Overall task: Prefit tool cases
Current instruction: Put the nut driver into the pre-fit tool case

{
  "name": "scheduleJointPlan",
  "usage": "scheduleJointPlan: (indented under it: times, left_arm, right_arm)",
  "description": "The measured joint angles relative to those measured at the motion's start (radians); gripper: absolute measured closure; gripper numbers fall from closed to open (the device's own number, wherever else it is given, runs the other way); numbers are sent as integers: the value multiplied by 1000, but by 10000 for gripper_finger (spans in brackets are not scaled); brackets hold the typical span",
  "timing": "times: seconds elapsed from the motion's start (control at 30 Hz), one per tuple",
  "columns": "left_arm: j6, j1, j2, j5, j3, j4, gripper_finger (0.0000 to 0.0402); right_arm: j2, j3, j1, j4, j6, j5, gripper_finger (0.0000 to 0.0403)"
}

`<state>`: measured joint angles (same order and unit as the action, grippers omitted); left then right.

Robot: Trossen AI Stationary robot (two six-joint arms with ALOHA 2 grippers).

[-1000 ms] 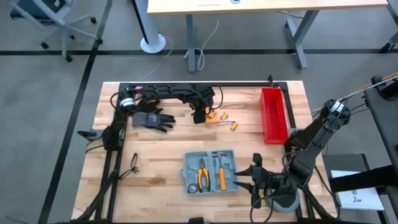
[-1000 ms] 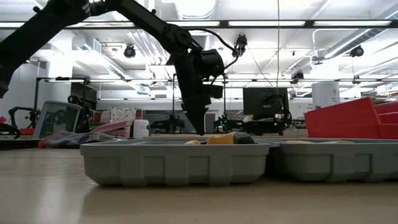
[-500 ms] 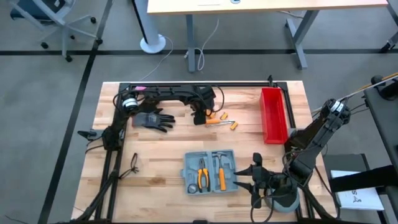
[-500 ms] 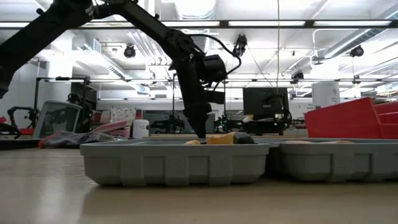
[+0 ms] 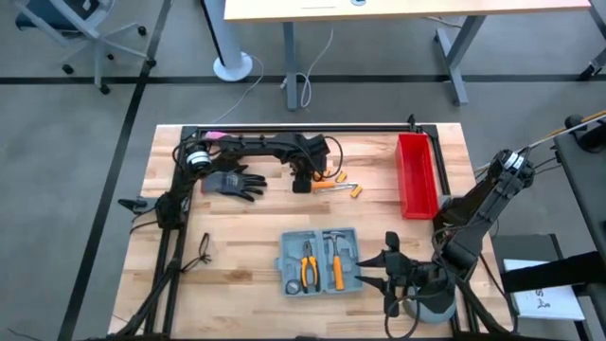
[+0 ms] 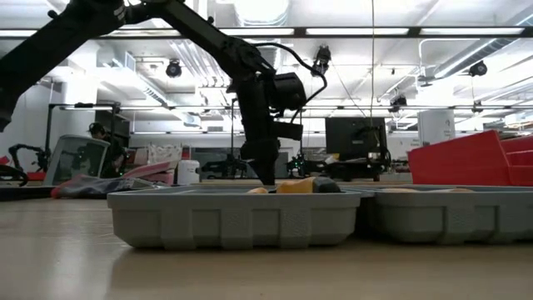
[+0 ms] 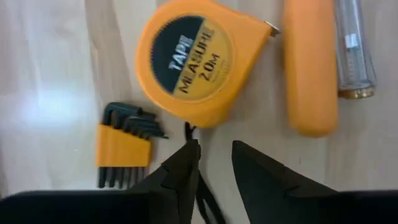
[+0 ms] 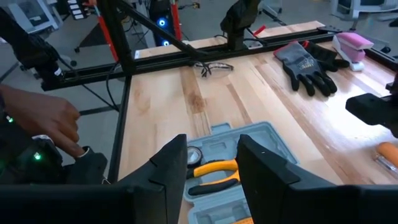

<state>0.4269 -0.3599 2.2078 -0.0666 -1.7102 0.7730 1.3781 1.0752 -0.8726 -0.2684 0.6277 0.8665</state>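
Tool case [image 5: 319, 260]: lies open and flat in the lower centre of the high view, on the wooden table [image 5: 246, 237]; its long axis runs left to right across the frame, slots facing up.
Inside the case: pliers [image 5: 309, 264] with orange handles and a hammer [image 5: 336, 256], both lying top to bottom, across the case's long axis.
Left claw [image 5: 301, 182]: in the upper centre of the high view, pointing down at a cluster of orange tools; in its wrist view the 2 fingers [image 7: 180, 177] stand a narrow gap apart with a thin dark cord between them, the cord running up to the tape measure [image 7: 199, 62]. Whether the cord is pinched I cannot tell.
Right claw [image 5: 390, 275]: lower right of the high view, just beside the case's right end; fingers [image 8: 168, 168] clearly apart, holding nothing.
Hidden or unclear: in the low view the case wall [image 6: 233, 217] blocks the left claw's tips and most of the case's contents.
Only in the left wrist view: a set of hex keys [image 7: 124, 146] in an orange holder, and a screwdriver [image 7: 311, 68] with an orange handle, its top cut off by the frame.
Only in the right wrist view: a person's hand [image 8: 37, 121] at the left edge, and safety glasses [image 8: 211, 68] on the table.
Elsewhere: a black glove [image 5: 232, 182] at upper left, a red bin [image 5: 417, 175] at upper right.
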Motion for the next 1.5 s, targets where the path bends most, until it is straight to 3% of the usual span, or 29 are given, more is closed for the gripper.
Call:
scheduleJointPlan:
  times: [0.27,0.37,0.53,0.8,1.07,1.23,1.5]
  left_arm:
    - [-77,6,-1,-4,-20,62,391]
    - [-93,12,-6,-4,-48,64,394]
    - [-124,27,-6,-3,-121,56,348]
    - [-462,30,-1,1,-159,1,264]
    - [-738,33,0,4,-161,-14,222]
    - [-736,31,0,-79,-161,2,204]
    - [-683,17,0,-54,-160,11,174]
  right_arm:
    - [-2,0,0,3,0,0,273]
    - [-2,0,0,6,-2,0,275]
    - [-2,0,0,15,-2,0,283]
    - [-2,0,0,20,-7,0,280]
    - [-2,16,0,24,-30,0,277]
    - [-2,53,0,26,-75,0,286]
    - [-3,69,0,24,-108,0,282]
